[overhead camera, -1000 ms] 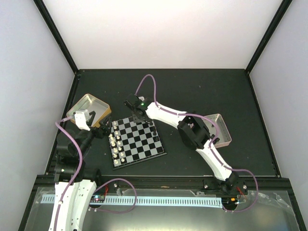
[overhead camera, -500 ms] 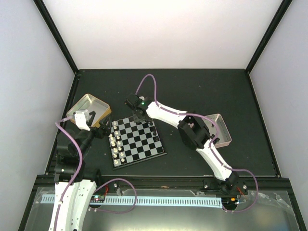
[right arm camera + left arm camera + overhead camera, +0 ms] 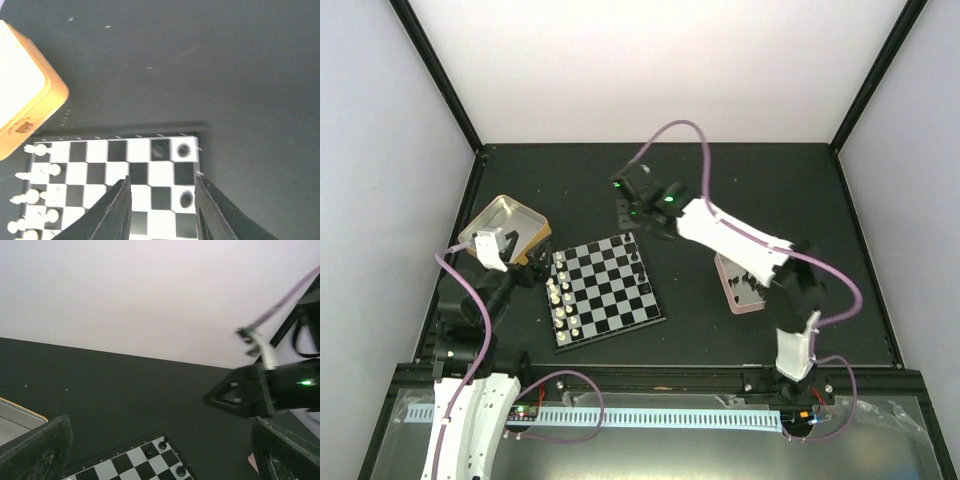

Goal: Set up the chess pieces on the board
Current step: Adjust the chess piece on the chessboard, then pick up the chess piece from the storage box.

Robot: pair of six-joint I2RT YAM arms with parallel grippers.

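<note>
Board: the board (image 3: 610,292) lies flat on the dark table (image 3: 750,185), lower left of centre in the overhead view and turned slightly askew.
Cream set: the cream-white pieces (image 3: 558,298) stand in a loose double file along the board's left edge.
Black set: only a few black pieces (image 3: 183,149) stand on squares by the board's right edge. More can be seen in the pink-rimmed tin (image 3: 738,308), which is half hidden under the right arm.
Right tool: the right gripper (image 3: 161,182) hangs just above the board's top corner in the overhead view, jaws parted with nothing between them.
Left tool: the left gripper (image 3: 160,422) sits at the left of the board, beside the gold tin (image 3: 505,222), fingers spread wide and empty.
Handling: each figure looks light, rigid and glossy, so it is likely to slip and easy to topple. A careless nudge could knock over its neighbours.
Where to hold: pinch across the waist or head from straight above, close gently, and set the piece upright in the middle of its square.
</note>
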